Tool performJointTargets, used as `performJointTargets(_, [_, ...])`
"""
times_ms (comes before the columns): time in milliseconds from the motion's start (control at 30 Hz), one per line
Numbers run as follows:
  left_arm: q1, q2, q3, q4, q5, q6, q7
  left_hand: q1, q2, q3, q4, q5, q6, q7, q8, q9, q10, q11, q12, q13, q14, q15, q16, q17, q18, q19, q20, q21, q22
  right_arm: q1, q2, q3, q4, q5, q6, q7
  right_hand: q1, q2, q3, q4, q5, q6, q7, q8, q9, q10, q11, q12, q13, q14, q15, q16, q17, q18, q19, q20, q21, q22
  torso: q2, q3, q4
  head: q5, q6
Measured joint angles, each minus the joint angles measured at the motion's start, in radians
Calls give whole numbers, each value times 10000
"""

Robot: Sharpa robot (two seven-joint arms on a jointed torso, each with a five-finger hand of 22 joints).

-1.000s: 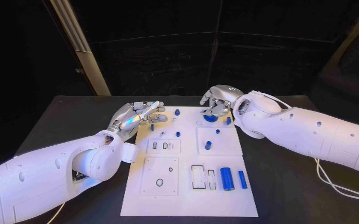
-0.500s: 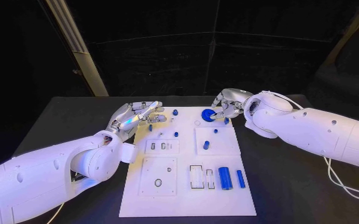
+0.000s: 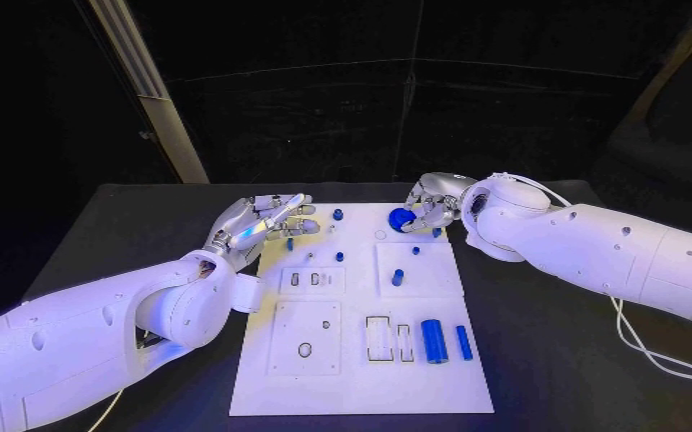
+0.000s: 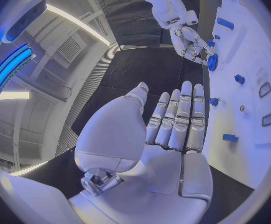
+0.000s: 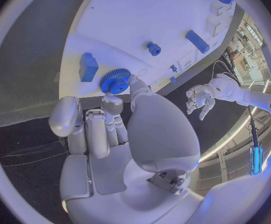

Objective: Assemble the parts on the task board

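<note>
Fingers (image 5: 113,104) of the right hand (image 3: 428,204) are pinching a blue gear (image 3: 401,219) resting on the board (image 3: 361,372), upper right; left hand (image 3: 267,222) is hovering, fingers straight together.

The right hand (image 3: 428,207) pinches a blue gear (image 3: 401,219) between thumb and a fingertip, its other fingers curled in beside it. The left hand (image 3: 267,220) holds nothing, its palm open and its fingers (image 4: 180,119) straight, side by side.
</note>
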Motion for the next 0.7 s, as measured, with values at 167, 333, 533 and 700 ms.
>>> performJointTargets(167, [0, -2, -2, -3, 0, 3, -5, 0, 0, 0, 0, 0, 0, 0, 0, 0, 0, 0, 0, 0, 0, 0, 0, 0, 0, 0, 0, 0, 0, 12, 81, 7, -54, -103, 47, -55, 51, 52, -113, 56, 0, 0, 0, 60, -5, 344, -2, 755, 794, 0, 0, 102, -1, 0, 105, 6, 155, 249, -1, -1, 0, -5, -14])
performJointTargets(333, [0, -2, -4, -4, -1, 9, -12, 0, 0, 0, 0, 0, 0, 0, 0, 0, 0, 0, 0, 0, 0, 0, 0, -1, 1, 0, 0, 0, 0, 24, 187, 14, -147, -241, 63, -141, 105, 106, -152, 95, 0, -1, 0, 107, 2, 485, -1, 1128, 1214, 0, 0, 189, -1, -1, 157, -13, 217, 396, -1, 0, 0, -5, -21])
performJointTargets(533, [0, -1, -6, -13, -1, 19, -21, 0, 0, 0, 0, 0, 0, 0, 0, 0, 0, 0, 0, 0, 0, 0, 0, -1, 0, 0, 0, 0, 0, 31, 299, 21, -230, -417, 66, -243, 185, 186, -180, 67, 0, 0, 0, 116, 5, 578, 14, 1410, 1509, 0, -1, 228, -2, 0, 227, -15, 268, 495, -1, 3, 0, 5, -51])
performJointTargets(700, [0, 1, -7, -22, -2, 30, -33, 0, 0, 0, 0, 0, 0, 0, 0, 0, 0, 0, 0, 0, 0, 0, 0, 2, 0, 0, 0, 0, -8, 37, 384, 25, -281, -545, 67, -306, 328, 329, -179, 68, 0, 24, -24, 184, 12, 685, -22, 1637, 1763, 0, -1, 228, -2, 1, 227, -15, 325, 558, -1, 4, -6, 15, -65])
